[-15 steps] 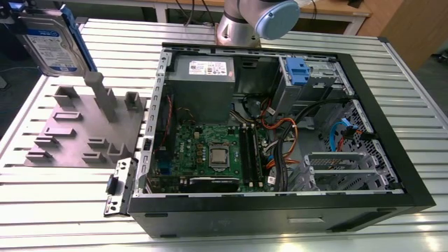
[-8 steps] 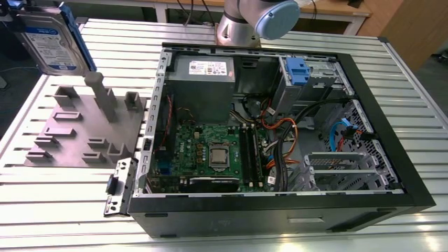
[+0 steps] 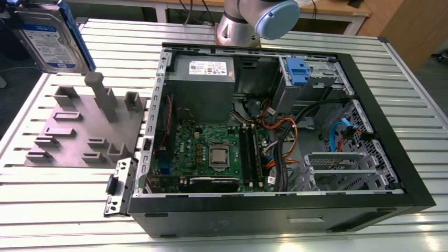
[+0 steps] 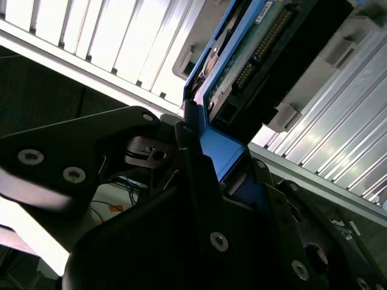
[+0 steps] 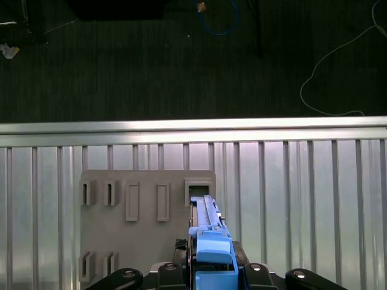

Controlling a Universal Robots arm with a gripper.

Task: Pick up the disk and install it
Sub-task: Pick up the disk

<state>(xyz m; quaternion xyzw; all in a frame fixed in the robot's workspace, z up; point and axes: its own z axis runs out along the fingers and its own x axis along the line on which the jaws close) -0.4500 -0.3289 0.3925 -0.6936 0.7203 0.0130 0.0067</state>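
The disk [image 3: 50, 39], a silver hard drive with a white-and-blue label and a blue carrier frame, hangs upright in the air at the exterior view's upper left, above the far end of the grey fixture plate [image 3: 70, 131]. In the first wrist view the blue carrier edge [image 5: 208, 241] sits clamped between the black fingers of my gripper [image 5: 211, 269], over the fixture plate [image 5: 145, 241]. The second wrist view shows the disk's circuit-board side [image 4: 254, 54] and its blue frame held in my gripper [image 4: 211, 163].
An open computer case [image 3: 392, 131] lies on the slatted aluminium table [image 3: 413, 68], with a grey power supply [image 3: 203, 79], motherboard [image 3: 210, 152], cables and a drive bay [image 3: 315, 84] carrying a blue latch [image 3: 297, 71]. The arm's base [image 3: 242, 26] stands behind the case. Dark floor lies beyond the table edge [image 5: 193, 127].
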